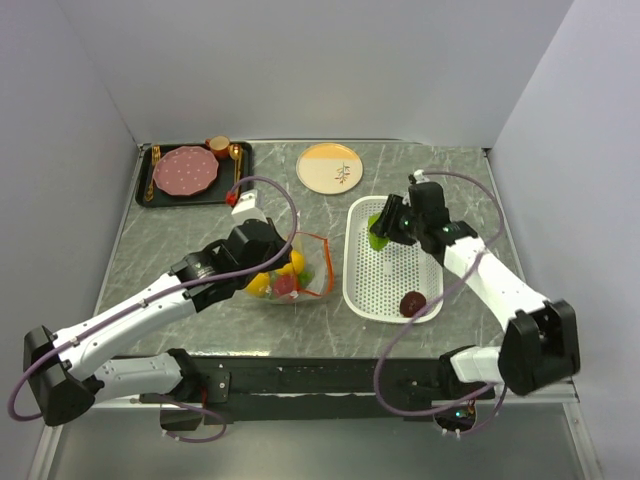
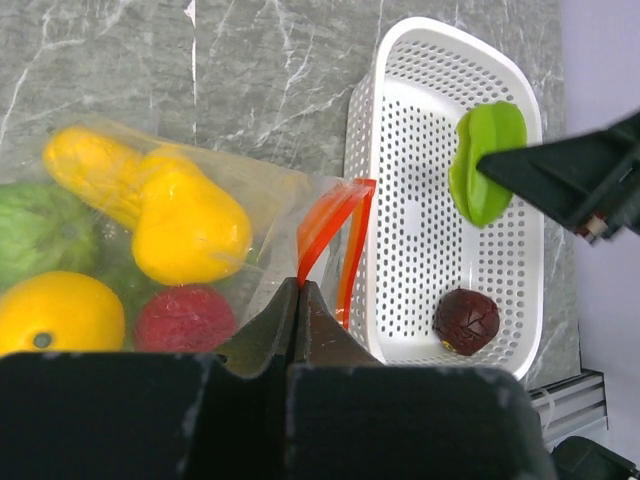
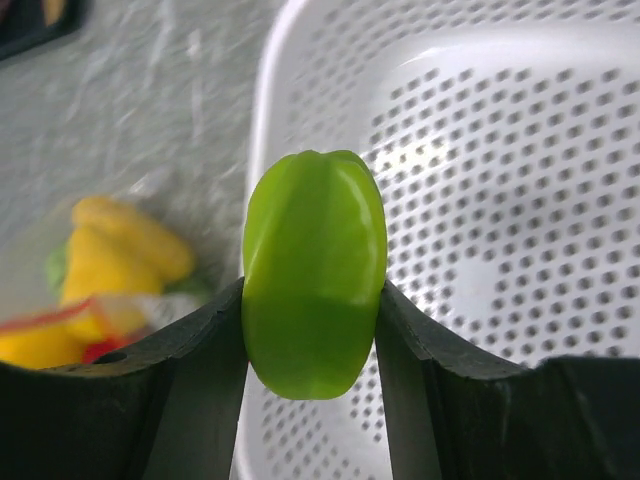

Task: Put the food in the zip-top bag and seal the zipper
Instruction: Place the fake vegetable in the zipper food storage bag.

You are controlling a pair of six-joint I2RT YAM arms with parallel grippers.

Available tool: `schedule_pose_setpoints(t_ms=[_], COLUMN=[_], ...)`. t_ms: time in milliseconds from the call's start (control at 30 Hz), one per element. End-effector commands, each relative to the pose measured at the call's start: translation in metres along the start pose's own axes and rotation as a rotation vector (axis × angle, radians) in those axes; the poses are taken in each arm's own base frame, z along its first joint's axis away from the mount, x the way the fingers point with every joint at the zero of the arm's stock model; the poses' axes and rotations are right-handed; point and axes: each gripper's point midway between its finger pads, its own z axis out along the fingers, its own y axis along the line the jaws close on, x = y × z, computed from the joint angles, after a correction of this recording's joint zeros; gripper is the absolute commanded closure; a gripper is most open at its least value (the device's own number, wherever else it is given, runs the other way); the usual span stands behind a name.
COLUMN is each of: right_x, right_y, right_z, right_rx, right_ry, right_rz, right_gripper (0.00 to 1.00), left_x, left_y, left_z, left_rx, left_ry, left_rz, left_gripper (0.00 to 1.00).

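So, right tool (image 3: 312,300) is clamped on the slick-looking green piece (image 3: 315,240) over the basket (image 3: 500,200); left tool (image 2: 300,296) pinches the floppy bag (image 2: 280,190).

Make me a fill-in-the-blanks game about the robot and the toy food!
1. The right gripper squeezes a ____ piece of food.
2. The ____ gripper pinches the zip-top bag at its zipper.
3. The dark maroon ball lies in the white basket, not in the ____.
Missing words: green; left; bag.
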Motion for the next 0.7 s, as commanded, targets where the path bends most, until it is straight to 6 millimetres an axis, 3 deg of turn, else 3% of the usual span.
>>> schedule_pose_setpoints(t_ms=[0,200,300,533,667], right_x=[0.022,0.043,0.055,0.077,0.088], right_y=[0.048,0.098,0.115,0.147,0.163], right_z=[-0.030,-0.062,-0.069,-0.071,-0.060], right_rx=[-0.246,-0.405,-0.455,-0.543,-0.559], right_ry=[0.037,0.070,0.099,0.169,0.221], right_rz=[-0.008,-0.108,-0.140,-0.182,-0.205], right_gripper=[0.82,0.82,0.82,0.80,0.79], left_x=[-0.006,-0.005,-0.005,-0.007,-0.008], left_y=[-0.011,-0.018,-0.020,-0.021,-0.021], left_z=[0.004,0.008,0.008,0.005,0.002], left_rx=[0.033,0.050,0.061,0.070,0.075], left_ry=[-0.016,-0.009,-0.007,-0.011,-0.013], left_rz=[0.003,0.002,-0.002,-0.008,-0.008], left_gripper=[0.99,0.99,0.99,0.99,0.99])
